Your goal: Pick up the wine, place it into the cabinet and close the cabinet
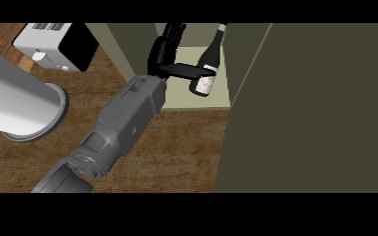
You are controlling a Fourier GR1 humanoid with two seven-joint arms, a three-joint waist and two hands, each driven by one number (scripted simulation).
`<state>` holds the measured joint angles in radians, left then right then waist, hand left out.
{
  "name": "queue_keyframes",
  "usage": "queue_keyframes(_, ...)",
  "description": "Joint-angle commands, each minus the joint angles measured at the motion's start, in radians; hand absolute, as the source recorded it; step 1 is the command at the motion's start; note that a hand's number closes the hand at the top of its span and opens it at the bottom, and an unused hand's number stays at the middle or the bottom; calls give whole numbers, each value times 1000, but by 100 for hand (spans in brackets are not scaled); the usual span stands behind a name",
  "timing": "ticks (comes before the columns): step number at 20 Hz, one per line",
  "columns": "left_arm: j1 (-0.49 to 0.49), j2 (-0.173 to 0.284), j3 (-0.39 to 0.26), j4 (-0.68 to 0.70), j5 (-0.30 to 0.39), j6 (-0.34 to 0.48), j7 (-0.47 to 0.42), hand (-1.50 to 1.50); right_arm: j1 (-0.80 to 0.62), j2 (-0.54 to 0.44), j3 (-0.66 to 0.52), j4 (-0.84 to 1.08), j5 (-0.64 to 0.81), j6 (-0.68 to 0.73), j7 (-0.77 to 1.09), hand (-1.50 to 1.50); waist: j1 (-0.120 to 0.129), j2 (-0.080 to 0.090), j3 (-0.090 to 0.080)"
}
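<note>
The dark wine bottle [209, 62], with a pale label low on its body, is tilted inside the open cabinet [193, 102], its neck pointing away from me. My left hand [164, 55] reaches into the cabinet from the lower left. It lies against the bottle's left side, its thumb [186, 70] wrapped across the upper part of the label. The bottle's base is over the pale shelf floor; I cannot tell whether it touches. My right hand does not show.
The cabinet's dark door [303, 110] stands open and fills the right side. A white and black appliance [59, 45] sits at the upper left. A large pale grey cylinder [26, 105] lies at the left edge over the wooden counter [177, 150].
</note>
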<state>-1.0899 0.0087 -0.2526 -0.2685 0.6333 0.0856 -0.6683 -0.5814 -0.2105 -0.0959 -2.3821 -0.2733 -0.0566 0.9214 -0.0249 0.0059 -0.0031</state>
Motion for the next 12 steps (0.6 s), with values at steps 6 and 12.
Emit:
queue_keyframes(6, 155, -8, -113, -338, -34, 98, 105, -150, -21, 0, 60, -38, 75, -77, 52, -150, 35, -18, 2)
queue_keyframes(12, 265, -9, -229, -661, -62, 225, 259, -150, -31, -22, 69, -88, 68, -88, 88, -150, 51, -26, 2)
